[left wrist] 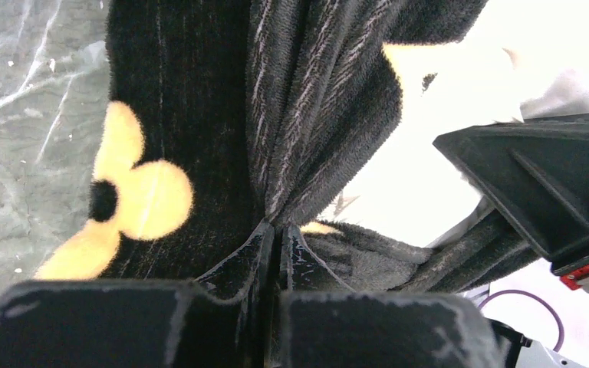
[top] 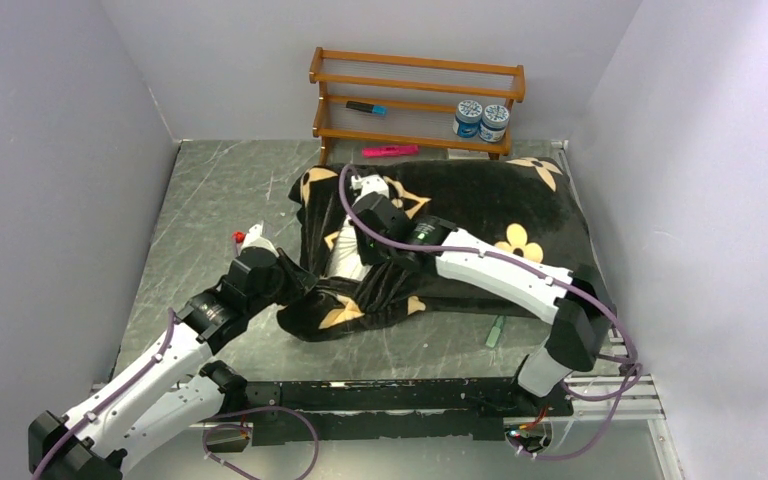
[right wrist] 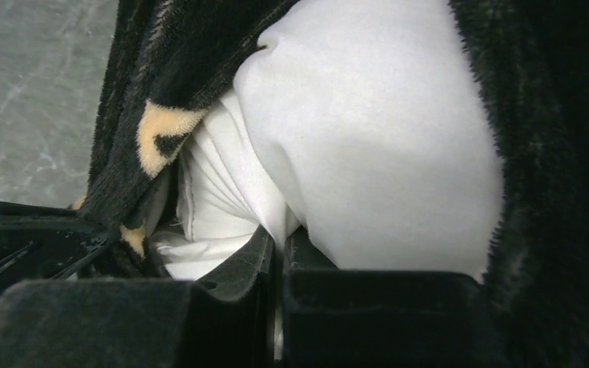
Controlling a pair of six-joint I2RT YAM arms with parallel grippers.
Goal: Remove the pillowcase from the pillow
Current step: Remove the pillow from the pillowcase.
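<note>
The black plush pillowcase (top: 480, 210) with cream flowers lies across the middle and right of the table. The white pillow (top: 344, 256) shows only at the case's open left end. My left gripper (top: 298, 287) is at that end. In the left wrist view it (left wrist: 278, 230) is shut on a bunched fold of the pillowcase (left wrist: 199, 115), with the pillow (left wrist: 422, 176) behind it. My right gripper (top: 352, 262) reaches into the opening. In the right wrist view it (right wrist: 280, 238) is shut on a pinch of the pillow (right wrist: 368, 138), with the pillowcase (right wrist: 552, 153) around it.
A wooden rack (top: 415, 65) stands at the back with a blue marker (top: 366, 107) and two blue-labelled jars (top: 481, 120). A pink marker (top: 390, 151) lies in front of it. A small green object (top: 495, 331) lies near the right arm. Grey walls enclose the table.
</note>
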